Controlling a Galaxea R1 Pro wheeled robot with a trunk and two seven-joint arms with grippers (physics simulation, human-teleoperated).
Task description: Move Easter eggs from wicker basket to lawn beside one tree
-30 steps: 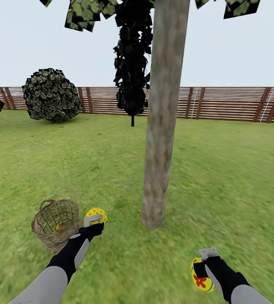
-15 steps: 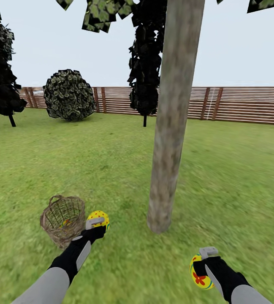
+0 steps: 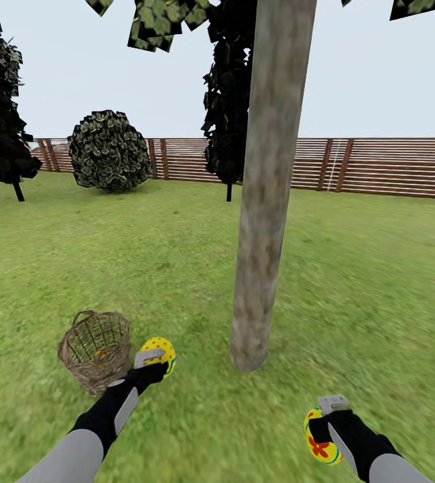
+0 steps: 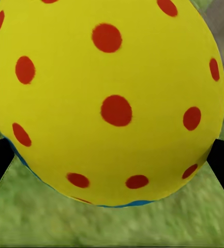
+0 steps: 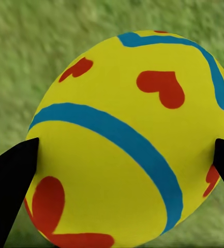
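wicker basket (image 3: 95,352), one egg (image 3: 98,356) inside

A tall tree with a thick, straight, mottled grey-brown trunk (image 3: 261,221) is rising from the wide mottled green lawn (image 3: 364,282). Near its foot, a brown woven wicker basket (image 3: 95,349) is sitting on the grass, something small and bright showing inside. The left gripper (image 3: 155,362) is holding a yellow egg with coloured marks (image 3: 161,353) just beside the basket. The right gripper (image 3: 326,429) is gripping a yellow egg with red and blue patterns (image 3: 319,437) above the grass. A brown horizontal-slat wooden fence (image 3: 378,166) is lining the lawn's far edge.
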